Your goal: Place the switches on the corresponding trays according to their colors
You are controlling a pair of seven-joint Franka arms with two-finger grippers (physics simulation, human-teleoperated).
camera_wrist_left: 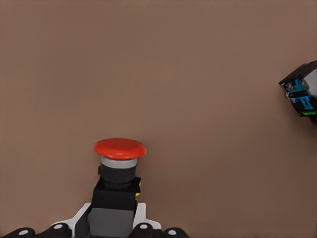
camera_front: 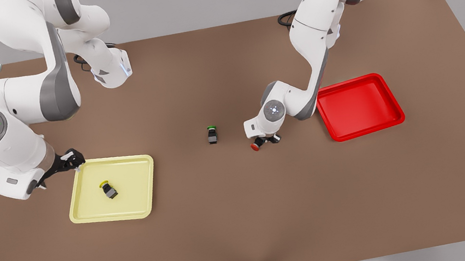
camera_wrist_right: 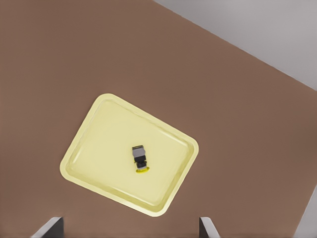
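The yellow-capped switch [camera_front: 108, 190] [camera_wrist_right: 140, 158] lies on its side inside the pale yellow tray [camera_front: 133, 211] [camera_wrist_right: 84, 144]. My right gripper [camera_front: 72, 166] [camera_wrist_right: 130, 233] hangs open above that tray's far corner, on the front view's left, holding nothing. The red-capped switch [camera_front: 256, 146] [camera_wrist_left: 120, 148] is at mid-table with its dark body between the fingers of my left gripper [camera_front: 265, 140] [camera_wrist_left: 113, 225], which is shut on it. The bright red tray [camera_front: 359, 105] sits just beyond that arm on the front view's right, with nothing in it.
A green-capped switch [camera_front: 212, 134] [camera_wrist_left: 302, 91] lies on the brown table [camera_front: 247, 221] a short way from the red switch, toward the front view's left. Metal frame posts stand at the table's corners and front edge.
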